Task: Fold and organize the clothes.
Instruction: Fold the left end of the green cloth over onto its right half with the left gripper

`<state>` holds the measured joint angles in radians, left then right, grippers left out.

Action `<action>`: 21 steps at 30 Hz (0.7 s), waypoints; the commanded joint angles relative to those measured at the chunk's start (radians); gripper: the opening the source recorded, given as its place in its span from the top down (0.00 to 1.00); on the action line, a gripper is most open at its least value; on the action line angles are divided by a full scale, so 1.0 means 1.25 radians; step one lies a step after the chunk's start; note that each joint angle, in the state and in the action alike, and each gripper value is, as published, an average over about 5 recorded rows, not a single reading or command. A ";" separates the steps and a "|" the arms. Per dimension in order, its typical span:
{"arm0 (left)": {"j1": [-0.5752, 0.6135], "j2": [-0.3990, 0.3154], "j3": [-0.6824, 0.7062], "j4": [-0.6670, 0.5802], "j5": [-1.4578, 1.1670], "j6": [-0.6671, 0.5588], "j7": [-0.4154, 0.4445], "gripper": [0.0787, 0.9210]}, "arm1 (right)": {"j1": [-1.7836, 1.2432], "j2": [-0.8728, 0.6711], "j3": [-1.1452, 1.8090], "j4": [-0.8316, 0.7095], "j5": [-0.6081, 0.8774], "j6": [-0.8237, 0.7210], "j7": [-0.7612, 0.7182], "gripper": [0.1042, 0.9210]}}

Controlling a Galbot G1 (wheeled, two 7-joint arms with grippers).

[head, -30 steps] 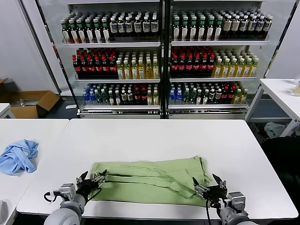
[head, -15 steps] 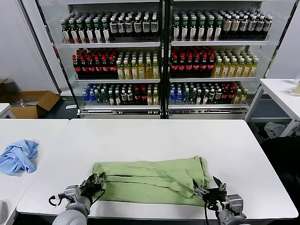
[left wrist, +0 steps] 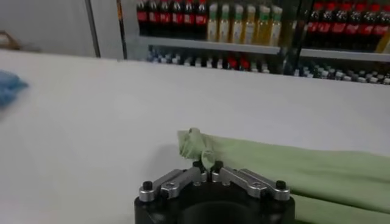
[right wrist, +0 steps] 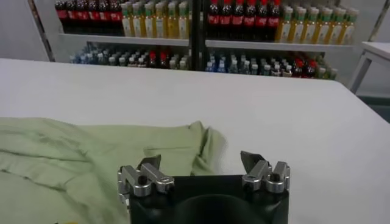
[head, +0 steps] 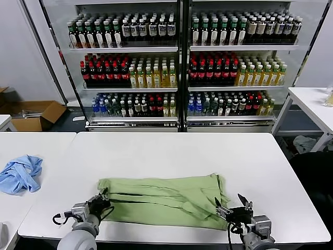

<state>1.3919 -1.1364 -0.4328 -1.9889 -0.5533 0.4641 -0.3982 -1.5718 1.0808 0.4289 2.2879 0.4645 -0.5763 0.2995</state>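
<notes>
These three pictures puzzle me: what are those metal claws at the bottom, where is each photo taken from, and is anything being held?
It is a two-armed robot at a white table. The wide picture comes from a camera on its head; the other two come from cameras on its wrists. The claws are grippers. The left gripper is shut, pinching the bunched corner of a light green shirt that lies partly folded on the table; its wrist view shows the pinch. The right gripper stands open at the shirt's other end, holding nothing. A crumpled blue cloth lies on the neighbouring table, and shelves of drink bottles stand behind.
</notes>
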 commanded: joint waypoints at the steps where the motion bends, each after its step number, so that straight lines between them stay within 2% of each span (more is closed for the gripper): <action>1: 0.053 0.084 -0.246 -0.048 0.254 0.070 0.080 0.99 | 0.010 -0.002 -0.011 0.007 -0.009 0.000 0.002 0.12; 5: 0.090 0.117 -0.397 -0.036 0.286 0.076 0.118 0.99 | 0.016 -0.004 -0.016 0.011 -0.011 0.000 0.003 0.12; 9: 0.074 0.123 -0.400 -0.093 0.185 0.081 0.094 0.99 | 0.028 -0.008 -0.002 0.013 -0.010 0.000 0.003 0.12; 12: 0.067 0.091 -0.317 -0.183 0.027 0.088 0.100 0.99 | 0.036 -0.011 0.015 0.013 -0.010 -0.001 0.005 0.12; 15: 0.069 0.046 -0.164 -0.250 -0.091 0.090 0.117 0.99 | 0.035 -0.011 0.028 0.017 -0.010 -0.001 0.007 0.12; 18: 0.064 0.001 -0.008 -0.275 -0.125 0.090 0.121 0.99 | 0.026 -0.008 0.036 0.023 -0.012 -0.001 0.008 0.12; 21: 0.038 -0.043 0.077 -0.266 -0.158 0.090 0.119 0.99 | 0.016 -0.006 0.044 0.025 -0.015 -0.001 0.008 0.12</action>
<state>1.4655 -1.0690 -0.6836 -2.1761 -0.4947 0.5569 -0.2809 -1.5468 1.0732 0.4580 2.3154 0.4487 -0.5771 0.3076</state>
